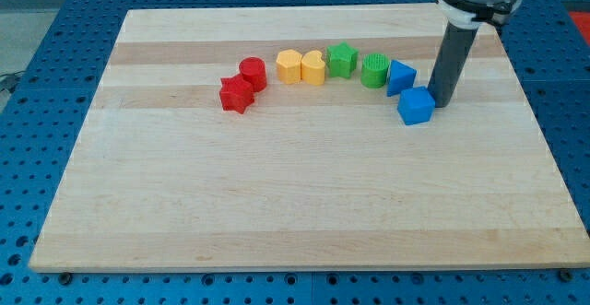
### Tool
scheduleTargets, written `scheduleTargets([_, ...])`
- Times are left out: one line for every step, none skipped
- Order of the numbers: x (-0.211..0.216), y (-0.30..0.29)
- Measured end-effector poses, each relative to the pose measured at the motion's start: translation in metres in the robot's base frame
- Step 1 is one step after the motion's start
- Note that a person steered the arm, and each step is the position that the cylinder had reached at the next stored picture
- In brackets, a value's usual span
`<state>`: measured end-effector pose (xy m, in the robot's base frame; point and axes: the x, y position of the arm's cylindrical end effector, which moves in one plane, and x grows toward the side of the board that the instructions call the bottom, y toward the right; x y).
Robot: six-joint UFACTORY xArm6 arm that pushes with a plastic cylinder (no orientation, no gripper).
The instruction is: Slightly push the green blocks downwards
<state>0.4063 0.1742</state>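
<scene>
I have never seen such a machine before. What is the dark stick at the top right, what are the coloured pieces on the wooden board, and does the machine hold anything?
There is one picture, from one camera looking down at a slant on a wooden board. The dark stick is the end of a robot arm. It has no hand, so it holds nothing; it only pushes. My tip is beside the blue cube, on its right in the view. The pieces are small blocks in a curved row: red star, red cylinder, two yellow blocks, green star, green cylinder, blue triangle, blue cube.
</scene>
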Motion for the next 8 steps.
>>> scheduleTargets([-0.030, 0.004])
scheduleTargets([-0.076, -0.003])
scheduleTargets([-0.085, -0.036])
scheduleTargets([-0.085, -0.070])
scheduleTargets([-0.088, -0.078])
scheduleTargets([-0.118, -0.078])
scheduleTargets([-0.138, -0.077])
scheduleTargets([-0.139, -0.077])
